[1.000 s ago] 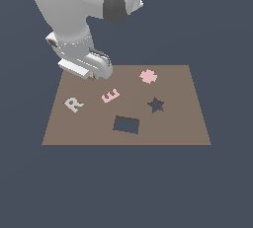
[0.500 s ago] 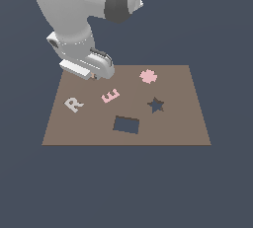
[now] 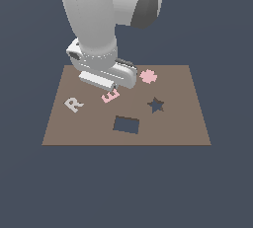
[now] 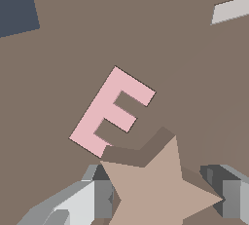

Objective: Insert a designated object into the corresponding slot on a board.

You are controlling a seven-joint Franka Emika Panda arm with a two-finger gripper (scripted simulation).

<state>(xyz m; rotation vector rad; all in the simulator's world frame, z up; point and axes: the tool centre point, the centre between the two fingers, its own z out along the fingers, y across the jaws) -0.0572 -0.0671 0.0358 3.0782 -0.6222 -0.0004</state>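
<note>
In the wrist view the light tan star [image 4: 160, 190] sits between my two fingers [image 4: 99, 197], and my gripper [image 4: 163, 198] is shut on it. Its shadow falls on the brown board [image 4: 185, 58] underneath, so it hangs a little above the surface, just beside the pink letter E [image 4: 114, 112]. In the exterior view my gripper [image 3: 108, 83] hovers over the board [image 3: 183, 123] directly behind the E [image 3: 110, 95], and the hand hides the star. The dark star-shaped slot [image 3: 156, 105] lies toward the exterior view's right of the gripper and is uncovered.
A pink flower-shaped piece [image 3: 148, 76] lies near the board's far edge. A white letter R [image 3: 74, 104] sits toward the exterior view's left. A dark rectangular cut-out [image 3: 126, 125] is near the front, also seen as the rectangular cut-out [image 4: 17, 14] in the wrist view.
My arm and gripper have shifted toward the exterior view's right, from near the board's far left corner to just behind the pink E. The pieces on the board have not moved.
</note>
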